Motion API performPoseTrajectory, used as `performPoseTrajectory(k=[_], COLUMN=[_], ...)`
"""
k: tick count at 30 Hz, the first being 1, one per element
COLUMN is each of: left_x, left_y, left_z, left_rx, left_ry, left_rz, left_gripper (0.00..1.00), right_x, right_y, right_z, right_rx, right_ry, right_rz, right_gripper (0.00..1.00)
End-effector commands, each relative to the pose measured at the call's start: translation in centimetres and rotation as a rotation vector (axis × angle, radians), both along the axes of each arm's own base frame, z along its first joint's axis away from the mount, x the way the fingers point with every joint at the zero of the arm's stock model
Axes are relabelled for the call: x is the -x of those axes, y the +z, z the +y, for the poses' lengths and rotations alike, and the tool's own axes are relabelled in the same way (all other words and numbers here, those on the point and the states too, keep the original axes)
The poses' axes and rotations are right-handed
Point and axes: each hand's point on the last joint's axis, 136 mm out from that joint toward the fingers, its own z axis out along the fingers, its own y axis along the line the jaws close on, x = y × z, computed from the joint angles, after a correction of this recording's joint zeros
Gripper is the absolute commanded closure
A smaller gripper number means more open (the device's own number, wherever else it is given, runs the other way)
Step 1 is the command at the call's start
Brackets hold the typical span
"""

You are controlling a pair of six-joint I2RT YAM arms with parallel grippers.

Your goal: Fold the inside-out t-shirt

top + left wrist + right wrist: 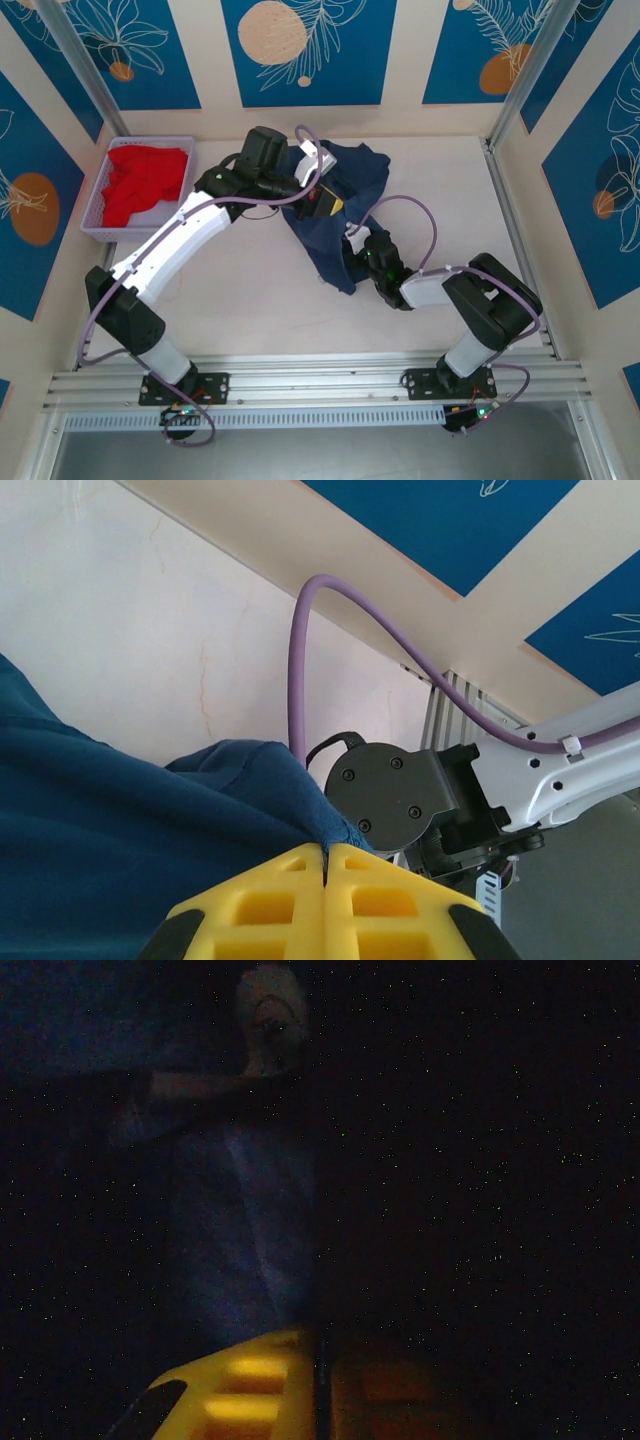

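**Operator:** Where's the inside-out t-shirt (362,180)?

**Spotter:** It's bunched toward the back of the table (250,290), slung between your two arms. Your left gripper (326,852) is clamped on a fold of it. Your right gripper (318,1348) has its fingers together under the cloth (too dark to tell whether it pinches any).

**Operator:** How will it handle?

**Spotter:** Light and limp, I'd judge, so it will sag and twist. Take it by a hem or shoulder seam, never a loose middle fold.
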Motion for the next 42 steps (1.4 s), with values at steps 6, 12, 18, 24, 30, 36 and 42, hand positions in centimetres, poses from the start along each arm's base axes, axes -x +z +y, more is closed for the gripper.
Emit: performPoseTrajectory(k=[6, 12, 18, 24, 30, 36, 42], left_x=[1.0, 1.3, 0.9, 0.3, 1.7, 2.2, 4.2], left_y=[3.3, 3.7, 4.5, 5.1, 7.6, 9.5, 9.7], left_z=[-0.7, -1.9, -1.6, -1.6, -2.6, -3.2, -3.5], left_rx=[0.089, 0.078, 0.083, 0.085, 0.162, 0.182, 0.181], left_ry=[-0.043, -0.053, -0.004, 0.036, -0.032, -0.049, -0.107], left_rz=[-0.036, -0.029, -0.042, -0.063, -0.116, -0.143, -0.139], left_gripper=[1.0, 1.0, 1.0, 1.0, 1.0, 1.0, 1.0], right_x=[-0.4, -1.3, -2.3, -2.4, -3.7, -4.4, -5.8], right_y=[0.4, -0.3, -0.3, -0.4, -1.4, -1.8, -2.2], right_z=[2.8, 4.4, 5.3, 6.9, 7.3, 7.7, 6.9], right_rx=[0.045, 0.085, 0.113, 0.171, 0.226, 0.279, 0.294], right_ry=[0.031, 0.002, -0.003, 0.035, 0.014, -0.007, -0.078], right_rz=[-0.028, -0.031, -0.051, -0.089, -0.06, -0.052, 0.039], right_gripper=[0.86, 0.79, 0.7, 0.64, 0.57, 0.46, 0.42])
